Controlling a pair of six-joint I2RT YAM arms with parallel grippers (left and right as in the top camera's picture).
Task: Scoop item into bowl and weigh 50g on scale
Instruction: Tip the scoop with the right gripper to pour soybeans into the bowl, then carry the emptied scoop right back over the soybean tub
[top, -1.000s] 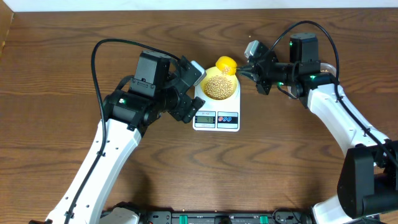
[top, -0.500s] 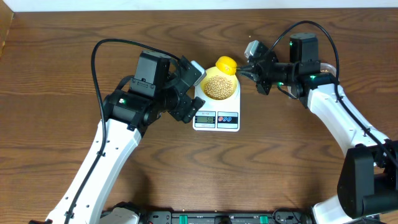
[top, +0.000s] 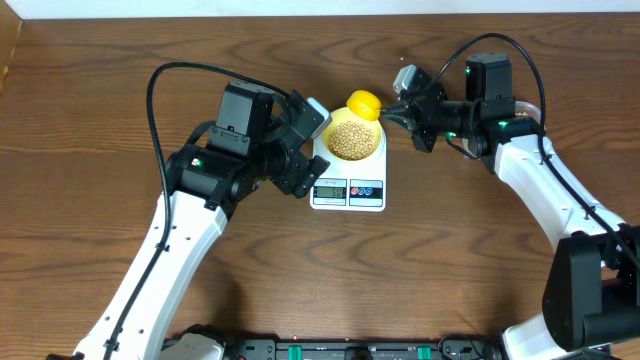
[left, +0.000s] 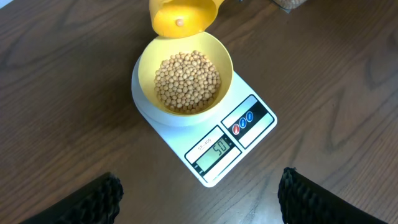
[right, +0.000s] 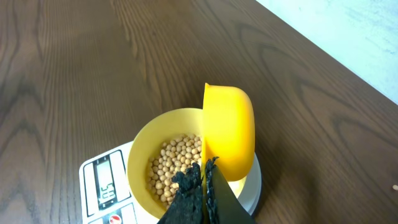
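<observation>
The pale yellow bowl (top: 353, 141) (left: 185, 81) (right: 163, 163) sits on the white scale (top: 348, 185) (left: 211, 134) (right: 106, 186) and holds many tan beans (top: 351, 139) (left: 186, 81) (right: 174, 165). The scale's display reads about 50. My right gripper (top: 392, 113) (right: 205, 183) is shut on the handle of a bright yellow scoop (top: 364, 104) (left: 180, 15) (right: 229, 129), held tilted at the bowl's far rim with one bean in it. My left gripper (top: 305, 160) (left: 199, 202) is open and empty, hovering just left of the scale.
A bit of a clear tub (left: 287, 4) shows at the top edge of the left wrist view. The wooden table (top: 90, 120) ends at a pale strip along the back (top: 300, 8). A small speck lies on the wood (top: 403, 59).
The scale's display reading has changed between the earlier frames and now. Neither arm nor the scoop has visibly moved.
</observation>
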